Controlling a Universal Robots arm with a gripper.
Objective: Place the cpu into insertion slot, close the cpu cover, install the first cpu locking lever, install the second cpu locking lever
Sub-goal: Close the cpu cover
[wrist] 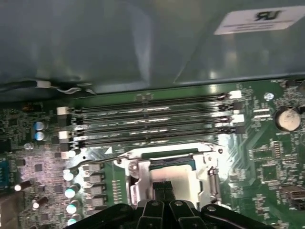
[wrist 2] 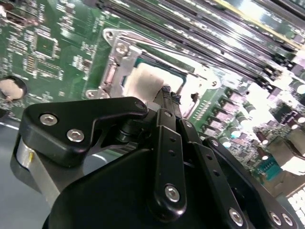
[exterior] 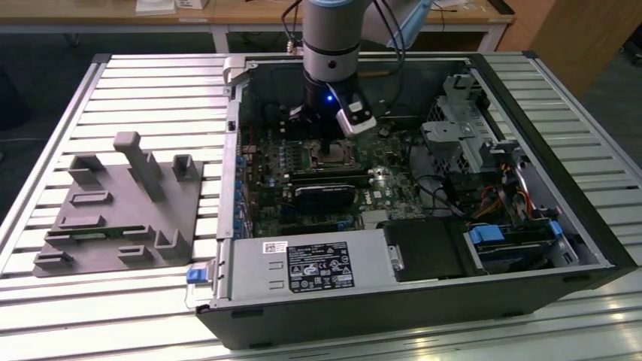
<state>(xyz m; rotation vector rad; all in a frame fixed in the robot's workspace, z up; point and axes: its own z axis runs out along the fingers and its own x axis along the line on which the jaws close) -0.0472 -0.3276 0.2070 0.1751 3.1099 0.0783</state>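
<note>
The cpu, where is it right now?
In both wrist views the cpu sits in the insertion slot, framed by the silvery cpu cover, beside the long memory slots, right at the gripper tip.

I see an open computer case (exterior: 401, 308) lying on a slatted metal table (exterior: 60, 98). On the exterior view's left, apart from the case, sits a grey fixture plate (exterior: 120, 214) with upright blocks. Inside the case: green motherboard (exterior: 263, 219), long black card (exterior: 326, 197) lying across it, labelled power supply (exterior: 301, 267) against the near wall. Drive cage (exterior: 456, 139) on the exterior view's right, orange and red cables (exterior: 492, 201) just beside it. I note four memory slots (wrist: 152, 124) side by side, a coin battery (wrist: 287, 118) off one end of them and small capacitors (wrist: 39, 130) off the other. Wooden desk (exterior: 251, 15) behind the table.
</note>
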